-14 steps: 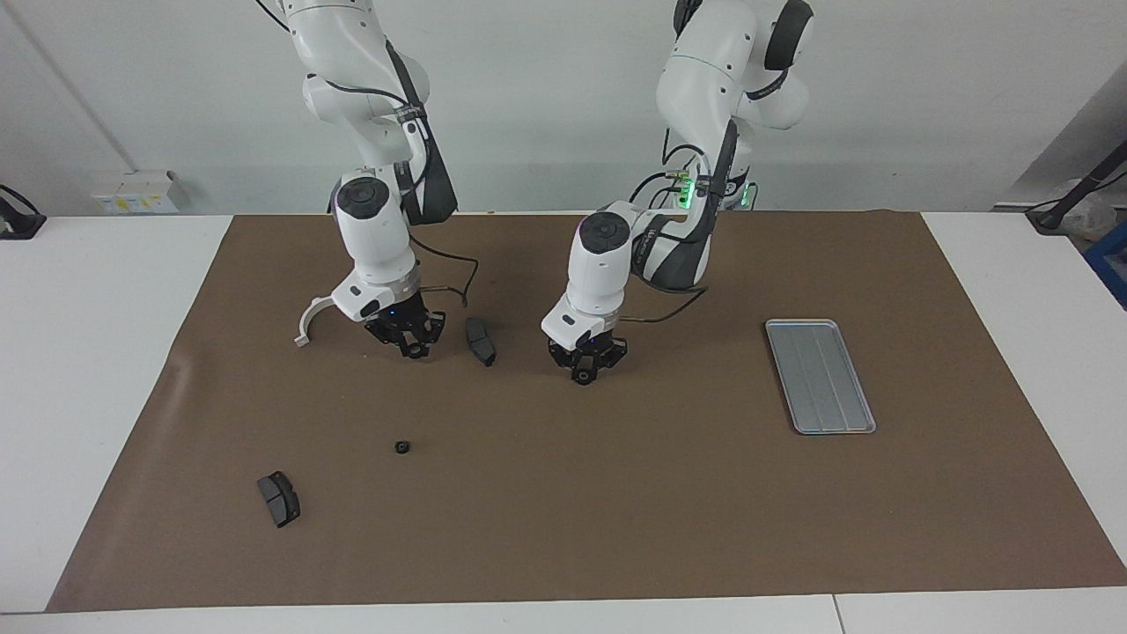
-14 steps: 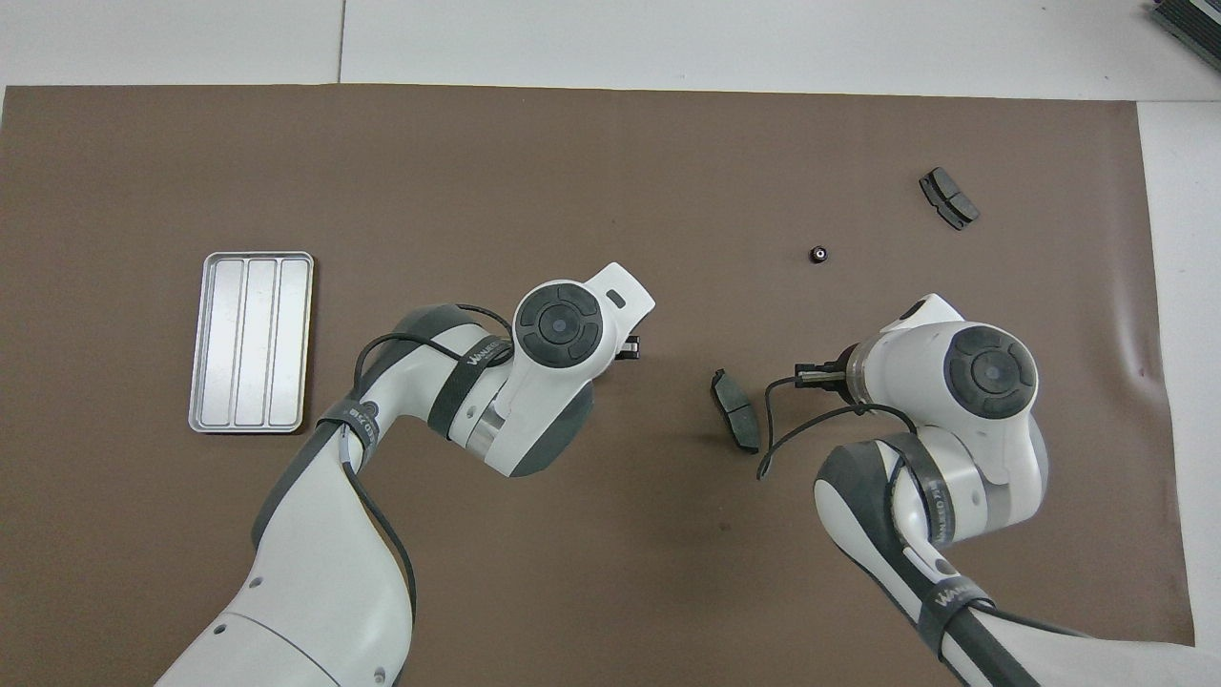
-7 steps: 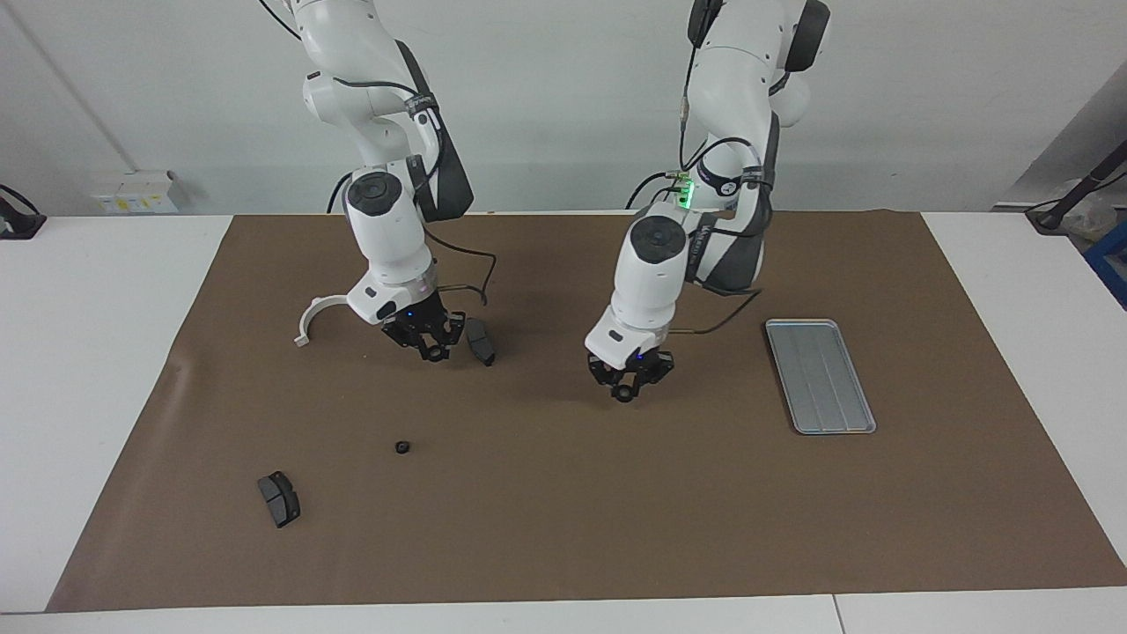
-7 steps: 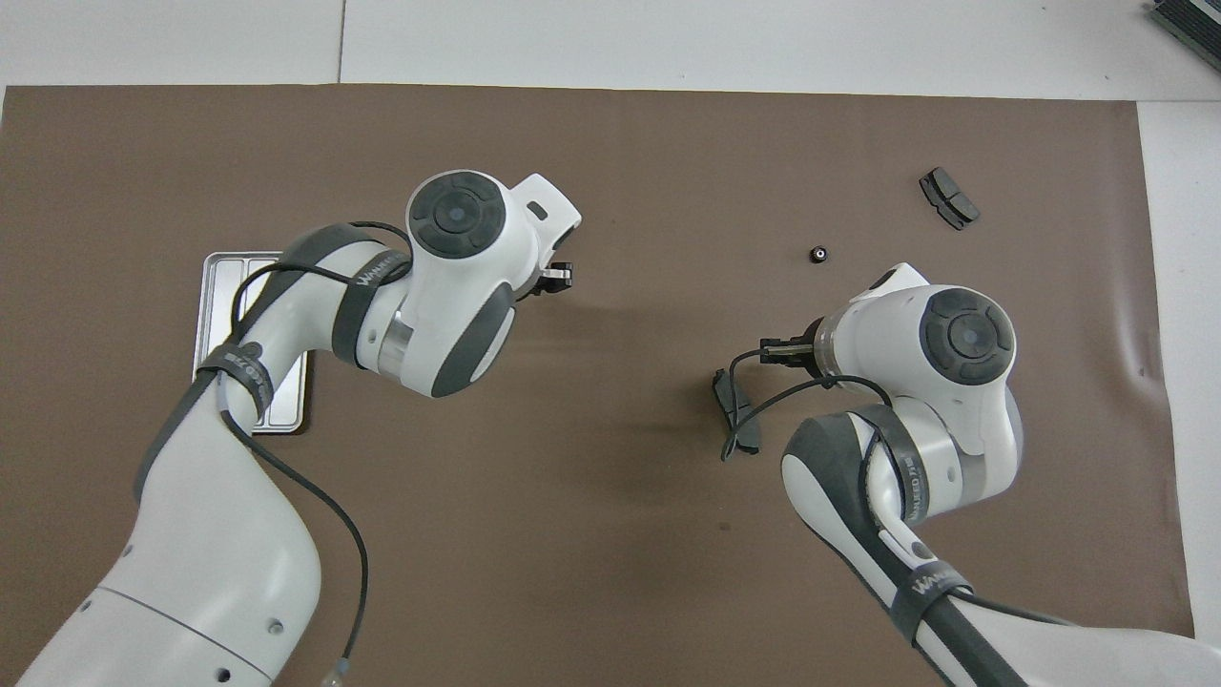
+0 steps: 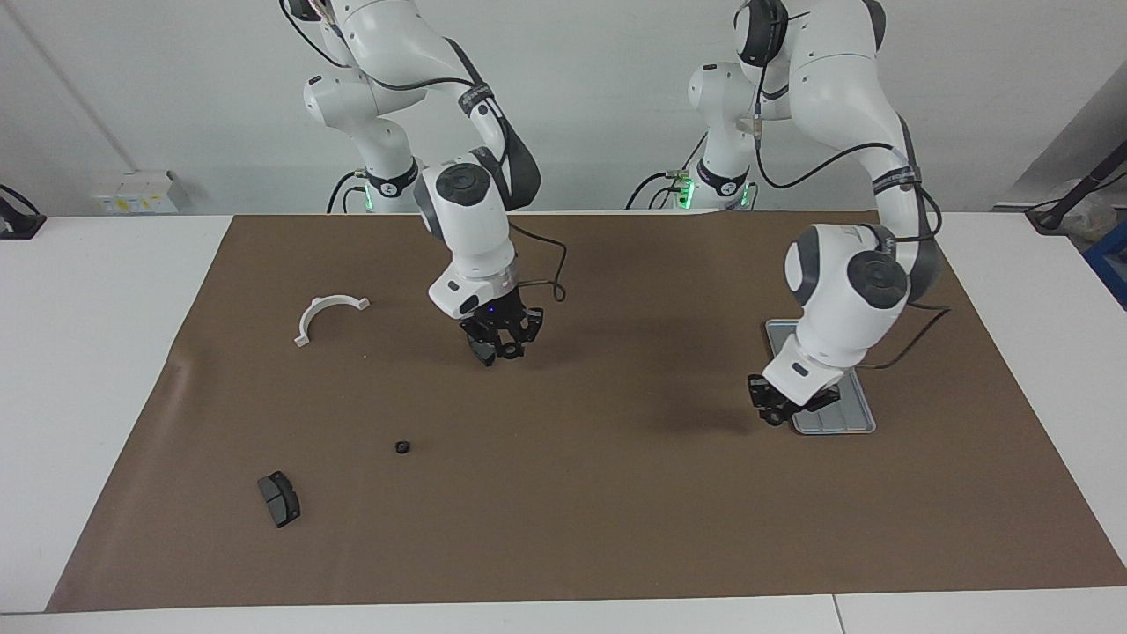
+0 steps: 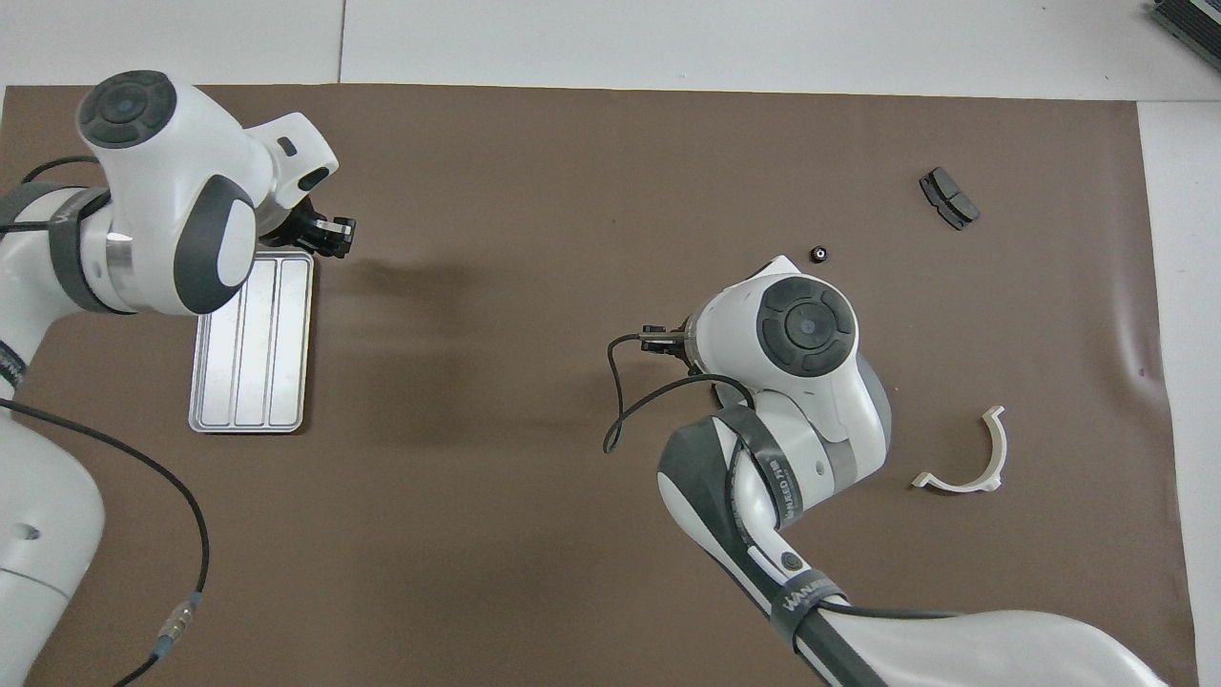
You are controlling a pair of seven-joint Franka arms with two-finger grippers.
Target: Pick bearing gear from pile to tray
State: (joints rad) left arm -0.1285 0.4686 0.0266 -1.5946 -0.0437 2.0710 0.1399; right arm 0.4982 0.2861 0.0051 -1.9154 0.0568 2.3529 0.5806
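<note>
A brown mat (image 5: 616, 528) covered the white table in front of a pale wall. At the middle right of the facing frame we saw the left gripper (image 5: 777, 412) low over the lower corner of the silver tray (image 5: 847, 421); we could not tell how far it was open or whether it carried anything. Near the frame's centre the right gripper (image 5: 500, 348) hung just above the mat, its state equally unclear to us. The pile lay scattered outward from there: a white half-ring bracket (image 5: 327, 308) at mid-left, a small black ring (image 5: 402, 446) below it, and a dark pad (image 5: 279, 498) at lower left.
</note>
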